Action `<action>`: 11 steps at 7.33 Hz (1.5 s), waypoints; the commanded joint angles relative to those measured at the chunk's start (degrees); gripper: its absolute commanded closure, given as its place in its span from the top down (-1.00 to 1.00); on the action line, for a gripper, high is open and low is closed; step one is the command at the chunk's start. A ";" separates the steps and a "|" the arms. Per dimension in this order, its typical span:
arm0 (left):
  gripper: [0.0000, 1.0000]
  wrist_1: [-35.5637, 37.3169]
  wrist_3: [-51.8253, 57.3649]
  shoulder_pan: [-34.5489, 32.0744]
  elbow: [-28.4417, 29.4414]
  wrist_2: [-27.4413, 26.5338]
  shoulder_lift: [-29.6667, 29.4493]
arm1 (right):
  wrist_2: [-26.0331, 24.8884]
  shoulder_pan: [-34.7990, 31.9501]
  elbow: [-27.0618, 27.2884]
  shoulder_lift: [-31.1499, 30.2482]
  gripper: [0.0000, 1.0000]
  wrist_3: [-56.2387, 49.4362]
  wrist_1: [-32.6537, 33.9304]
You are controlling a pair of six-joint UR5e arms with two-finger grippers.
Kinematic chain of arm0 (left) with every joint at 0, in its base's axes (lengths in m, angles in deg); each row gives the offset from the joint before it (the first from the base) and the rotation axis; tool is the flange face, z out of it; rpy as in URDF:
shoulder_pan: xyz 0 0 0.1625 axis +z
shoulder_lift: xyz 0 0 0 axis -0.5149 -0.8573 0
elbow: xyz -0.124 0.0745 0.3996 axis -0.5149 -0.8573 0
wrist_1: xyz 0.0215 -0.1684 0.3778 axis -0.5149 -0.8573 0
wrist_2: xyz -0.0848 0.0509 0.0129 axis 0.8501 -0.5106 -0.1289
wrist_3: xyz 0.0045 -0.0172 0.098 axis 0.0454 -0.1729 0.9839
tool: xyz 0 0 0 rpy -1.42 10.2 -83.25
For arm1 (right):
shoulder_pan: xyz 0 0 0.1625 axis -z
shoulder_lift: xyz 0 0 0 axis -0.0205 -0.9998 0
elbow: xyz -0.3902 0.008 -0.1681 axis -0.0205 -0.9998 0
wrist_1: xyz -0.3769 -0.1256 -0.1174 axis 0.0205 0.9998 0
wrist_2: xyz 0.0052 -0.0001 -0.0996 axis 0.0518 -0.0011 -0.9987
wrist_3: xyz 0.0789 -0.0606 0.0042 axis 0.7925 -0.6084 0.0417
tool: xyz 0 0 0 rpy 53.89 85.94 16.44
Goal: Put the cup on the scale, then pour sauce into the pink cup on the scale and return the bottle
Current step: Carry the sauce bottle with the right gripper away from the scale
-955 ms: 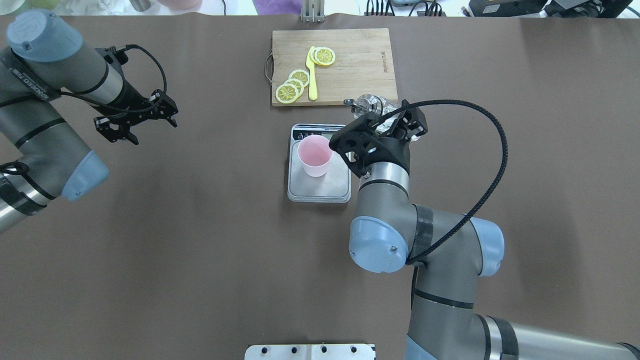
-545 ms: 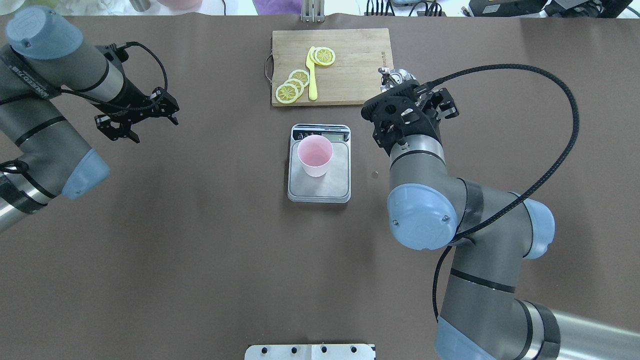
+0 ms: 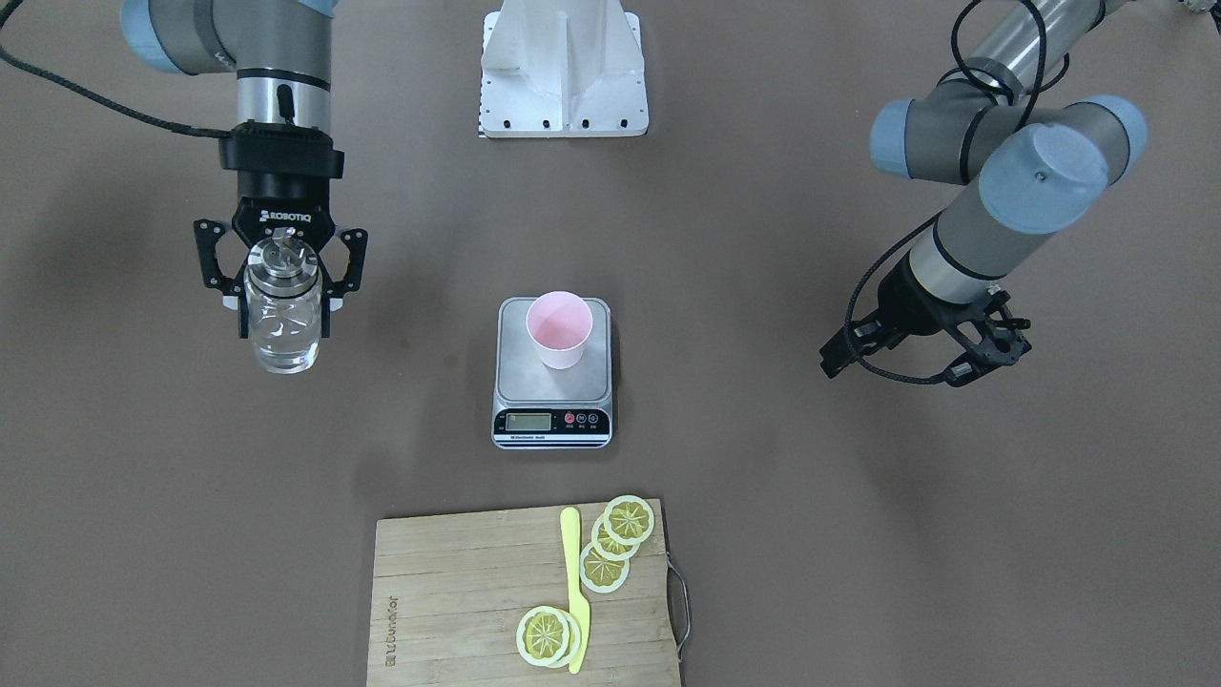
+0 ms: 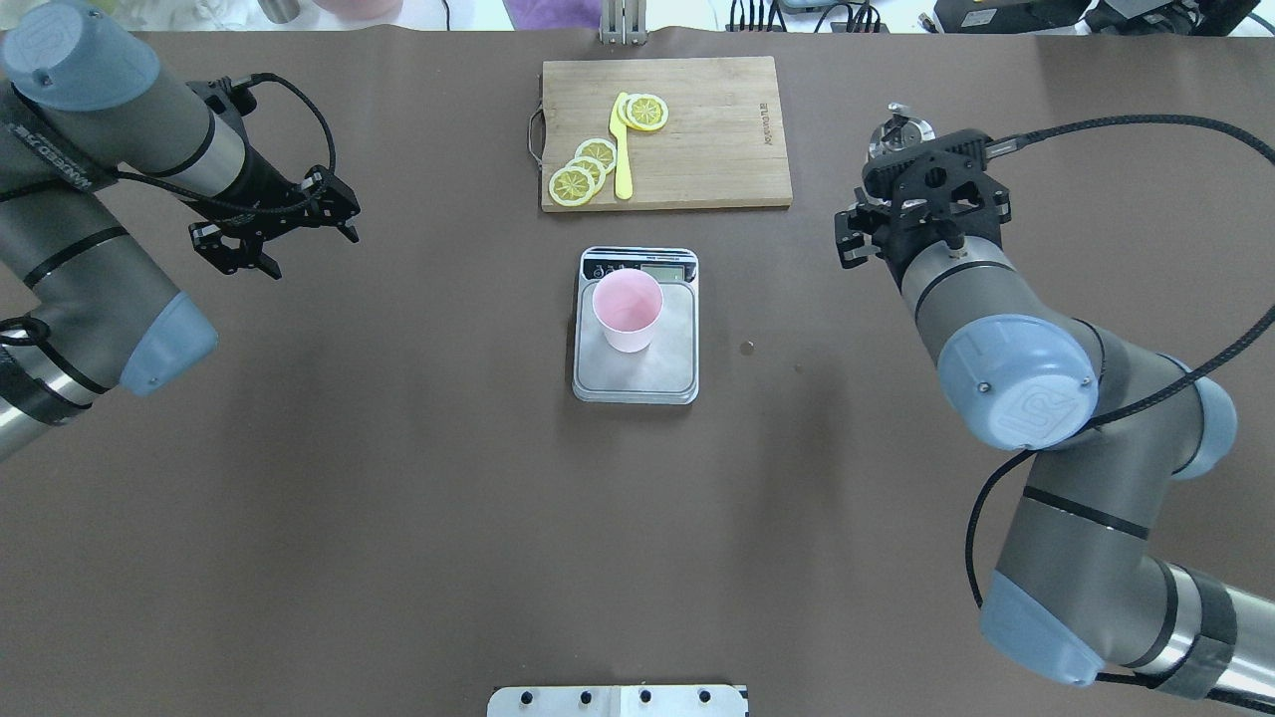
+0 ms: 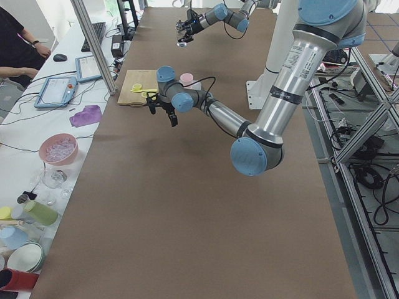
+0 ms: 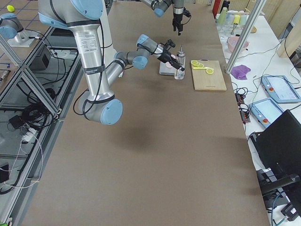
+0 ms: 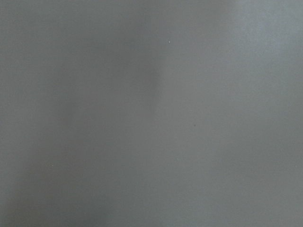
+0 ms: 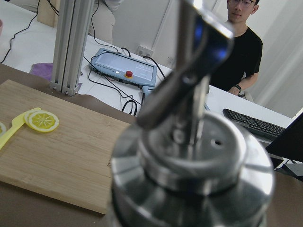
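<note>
Bottle [image 3: 279, 340] — upright in right claw [image 3: 280, 307]

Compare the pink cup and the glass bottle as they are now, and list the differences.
The cup is opaque pink; the bottle is clear glass. The cup is open-topped; the bottle carries a silver pourer cap. The cup stands free on the scale; the bottle is clamped in the right gripper, well off to the scale's side. Both are upright.
</note>
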 commanded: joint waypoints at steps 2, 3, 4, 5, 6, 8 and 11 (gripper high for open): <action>0.97 0.17 0.13 -0.44 -1.04 0.00 0.21 | 6.67 -5.82 -0.56 -7.44 -1.00 4.81 -10.63; 0.97 0.17 0.57 -0.97 -1.13 0.09 0.48 | 9.56 -7.49 -0.73 -9.10 -1.00 4.92 -12.04; 0.97 0.26 0.57 -1.06 -1.04 0.09 0.39 | 9.77 -8.38 -2.48 -10.95 -1.00 5.00 -16.32; 0.97 0.26 0.57 -1.41 -1.30 0.09 0.48 | 10.99 -9.26 -5.02 -14.19 -1.00 5.27 -23.15; 0.97 0.26 0.57 -1.41 -1.39 0.09 0.48 | 14.13 -11.61 -9.13 -15.00 -1.00 5.36 -30.96; 0.97 0.26 0.40 -1.41 -1.65 0.09 0.65 | 18.71 -15.40 -15.39 -15.19 -1.00 7.71 -40.24; 0.97 0.26 0.40 -1.59 -2.01 0.18 0.65 | 21.20 -16.65 -18.29 -14.92 -1.00 13.18 -41.14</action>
